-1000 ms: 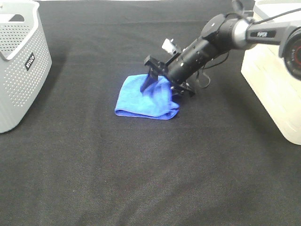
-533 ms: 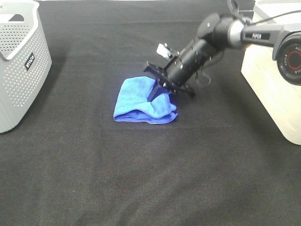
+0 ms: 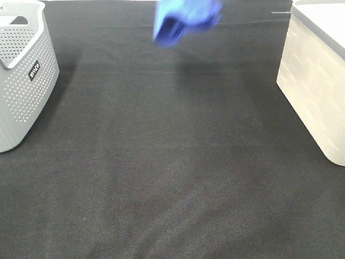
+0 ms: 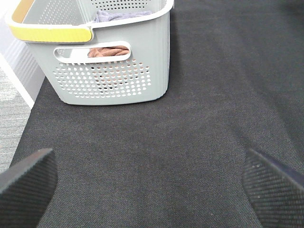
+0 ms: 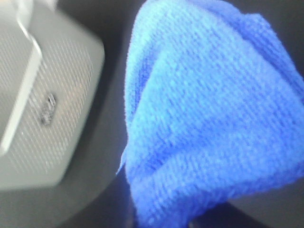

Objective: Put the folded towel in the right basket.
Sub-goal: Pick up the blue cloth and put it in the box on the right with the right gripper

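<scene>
The blue folded towel (image 3: 186, 16) hangs high in the air at the top middle of the exterior view, blurred by motion. It fills the right wrist view (image 5: 209, 114), bunched and hanging; my right gripper holds it, its fingers hidden behind the cloth. The right basket (image 3: 315, 91) is cream-coloured and stands at the right edge, well right of the towel. My left gripper (image 4: 152, 187) is open and empty, its two dark fingertips (image 4: 26, 183) low over the black cloth, out of the exterior view.
A grey perforated basket (image 3: 21, 75) stands at the far left; in the left wrist view (image 4: 109, 71) it holds brownish and grey cloth. It also shows blurred in the right wrist view (image 5: 42, 109). Black cloth (image 3: 172, 162) covers the table.
My right gripper closed on the towel on the table, then lifted it fast up and away to the top of the exterior view. The arm has left that view.
</scene>
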Tool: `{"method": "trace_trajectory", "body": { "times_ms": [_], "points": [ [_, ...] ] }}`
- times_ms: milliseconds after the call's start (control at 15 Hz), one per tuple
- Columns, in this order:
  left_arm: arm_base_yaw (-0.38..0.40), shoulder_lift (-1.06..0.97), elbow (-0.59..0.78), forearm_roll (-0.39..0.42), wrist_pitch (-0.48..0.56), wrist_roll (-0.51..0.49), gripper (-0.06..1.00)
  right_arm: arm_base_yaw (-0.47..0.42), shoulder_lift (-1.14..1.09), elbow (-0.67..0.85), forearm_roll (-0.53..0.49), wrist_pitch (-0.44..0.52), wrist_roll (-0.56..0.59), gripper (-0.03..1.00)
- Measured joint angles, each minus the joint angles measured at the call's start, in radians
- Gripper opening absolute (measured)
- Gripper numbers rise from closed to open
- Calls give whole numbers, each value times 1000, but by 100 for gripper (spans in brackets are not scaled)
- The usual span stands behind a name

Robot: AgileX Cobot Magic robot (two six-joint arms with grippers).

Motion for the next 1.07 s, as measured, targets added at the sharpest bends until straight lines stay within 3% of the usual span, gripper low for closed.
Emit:
{"method": "trace_trajectory", "body": {
  "times_ms": [133, 200, 267, 533, 667, 800, 867, 1000, 1067],
  "points": [
    [0, 0, 0, 0, 0, 0, 99, -123, -125, 4, -87, 2, -1, 16],
    [0, 0, 0, 0, 0, 0, 99, -123, -125, 4, -87, 2, -1, 16],
    [0, 0, 0, 1, 0, 0, 99, -208, -213, 53, -165, 2, -8, 16],
    [0, 0, 0, 1, 0, 0, 99, -407, -436, 366, -387, 6, -54, 16],
    [0, 0, 0, 1, 0, 0, 99, -468, -451, 557, -430, 11, -66, 16],
    [0, 0, 0, 1, 0, 0, 99, -476, -402, 625, -487, 17, -71, 17],
    [0, 0, 0, 3, 0, 0, 99, -476, -378, 630, -503, 17, -64, 30],
    [0, 0, 0, 4, 0, 0, 99, -476, -362, 632, -510, 16, -54, 78],
    [0, 0, 0, 4, 0, 0, 99, -476, -366, 632, -510, 16, -54, 89]
  ]
}}
